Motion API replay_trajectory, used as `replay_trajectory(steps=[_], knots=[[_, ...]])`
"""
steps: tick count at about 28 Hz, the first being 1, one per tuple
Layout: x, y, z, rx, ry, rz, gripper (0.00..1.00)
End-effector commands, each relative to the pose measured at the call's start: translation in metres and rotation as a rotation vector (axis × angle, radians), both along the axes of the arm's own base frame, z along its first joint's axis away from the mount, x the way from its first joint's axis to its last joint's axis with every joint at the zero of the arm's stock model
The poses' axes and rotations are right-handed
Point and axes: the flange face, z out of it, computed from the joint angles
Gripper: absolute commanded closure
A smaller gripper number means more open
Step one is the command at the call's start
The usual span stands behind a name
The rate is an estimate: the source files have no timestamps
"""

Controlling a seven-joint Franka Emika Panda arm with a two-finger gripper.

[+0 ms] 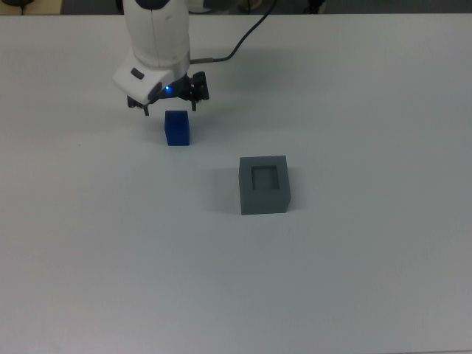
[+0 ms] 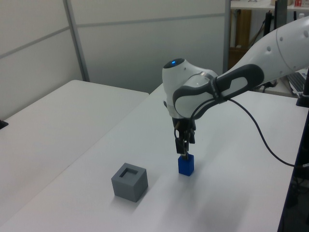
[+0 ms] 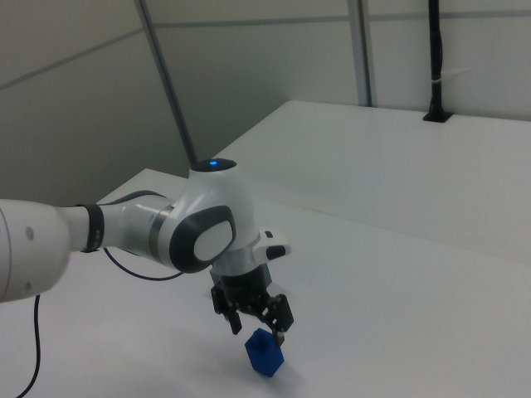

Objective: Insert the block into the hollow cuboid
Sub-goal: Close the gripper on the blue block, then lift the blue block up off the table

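Black two-finger gripper [image 3: 255, 326] hangs just over small bright blue block [image 1: 177, 127], jaws apart to straddle it; matte grey hollow cuboid [image 1: 264, 184] sits nearby, recess up, ready.

White rounded arm [image 2: 251, 58], grey joint bands, blue light, black cable [image 2: 263, 140]

Bare table [image 1: 354, 280] surface surrounds the hollow cuboid [image 1: 264, 184] on all sides, and the square recess in its top face is uncovered, with nothing above it. The block [image 1: 177, 127] stands apart from the hollow cuboid, toward the top view's upper left, with open table between the two. The gripper [image 1: 169, 108] hangs directly over the block, fingers spread, occupying the space above it. A black cable [image 2: 263, 137] trails behind the arm.
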Motion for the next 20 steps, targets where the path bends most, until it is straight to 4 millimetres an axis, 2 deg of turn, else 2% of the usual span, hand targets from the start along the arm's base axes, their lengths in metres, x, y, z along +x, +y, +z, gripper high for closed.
replay_trajectory(steps=[1,3,5,8,9,13,14,19,20], knots=[[0.004,0.005,-0.022,-0.009,0.009,0.035,0.0],[0.004,0.004,-0.026,-0.027,0.016,0.053,0.02],[0.004,0.004,-0.027,-0.045,0.021,0.067,0.14],[0.004,0.004,-0.03,-0.054,0.026,0.076,0.45],[0.004,0.004,-0.03,-0.053,0.026,0.081,0.64],[0.004,0.003,-0.029,-0.051,0.027,0.084,0.9],[0.005,0.004,-0.027,-0.05,0.027,0.084,1.0],[0.009,0.005,-0.017,-0.045,0.011,0.075,1.0],[0.011,0.004,-0.01,-0.039,0.003,0.066,1.0]])
